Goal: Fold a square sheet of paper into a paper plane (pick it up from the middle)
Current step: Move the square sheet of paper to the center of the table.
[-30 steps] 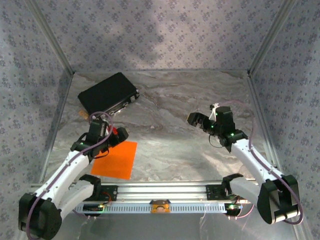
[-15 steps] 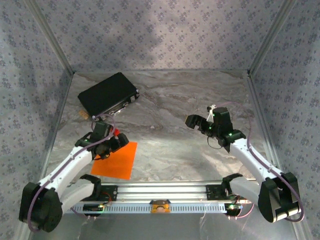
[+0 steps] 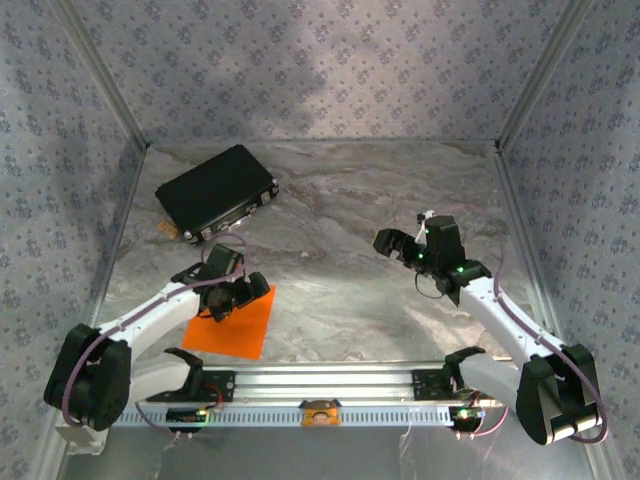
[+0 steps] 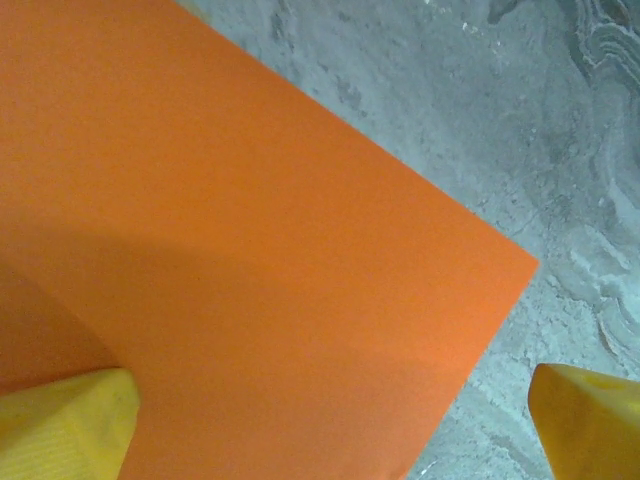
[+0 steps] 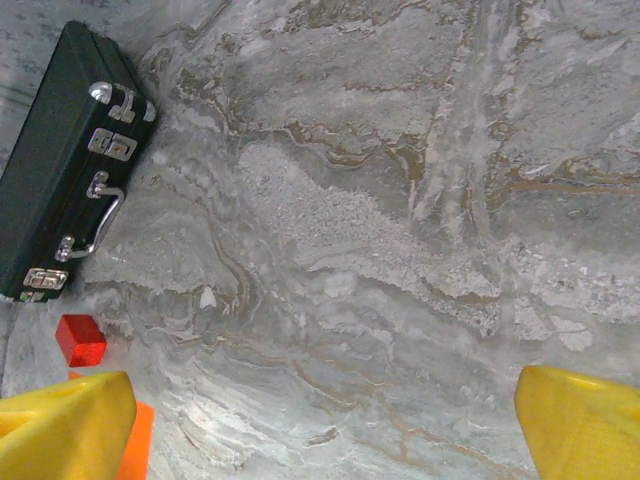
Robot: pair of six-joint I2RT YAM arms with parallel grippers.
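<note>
The square sheet of paper (image 3: pixel 238 324) lies flat on the table near the front left, bright orange and plain. My left gripper (image 3: pixel 238 296) hovers over it near its far edge, open with nothing in it. In the left wrist view the sheet (image 4: pixel 230 260) spreads under the wide-apart yellow fingertips (image 4: pixel 65 425), one corner pointing right. My right gripper (image 3: pixel 392 244) hangs open over bare table at the right. The right wrist view catches a sliver of the orange sheet (image 5: pixel 138 440) at the bottom left.
A black case (image 3: pixel 215 191) lies at the back left; its latches and handle face the right wrist camera (image 5: pixel 60 170). A small red block (image 5: pixel 80 339) sits on the table near the case. Patterned walls enclose the table on three sides.
My left gripper has swung right and toward the near edge, from about the middle of the sheet's far edge to a little farther in over the sheet. The right gripper shifted only slightly.
</note>
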